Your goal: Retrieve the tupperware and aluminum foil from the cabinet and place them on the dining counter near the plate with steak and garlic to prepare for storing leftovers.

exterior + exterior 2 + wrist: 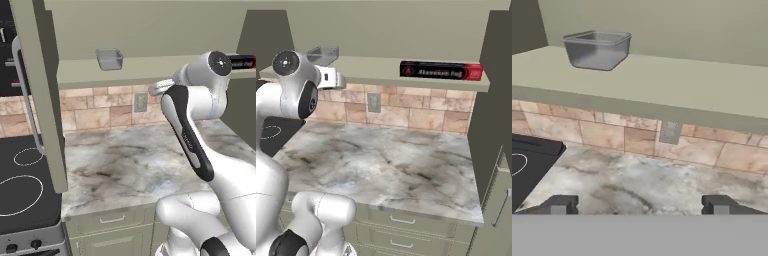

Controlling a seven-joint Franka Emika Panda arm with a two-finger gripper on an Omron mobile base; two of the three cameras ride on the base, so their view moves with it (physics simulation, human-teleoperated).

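The tupperware, a grey translucent tub, stands at the left of the shelf in the open pale green wall cabinet; it is also in the left base view. The aluminum foil, a black box with a red end, lies at the right of the same shelf. My gripper is open and holds nothing. It hovers in front of the shelf, lower than the tub and to its right, well apart from it. The dining counter, plate, steak and garlic are out of view.
A marbled worktop on low green drawer cabinets lies under the shelf, backed by a tan tile wall with an outlet. A black stove is to the left. The open cabinet doors stick out on both sides.
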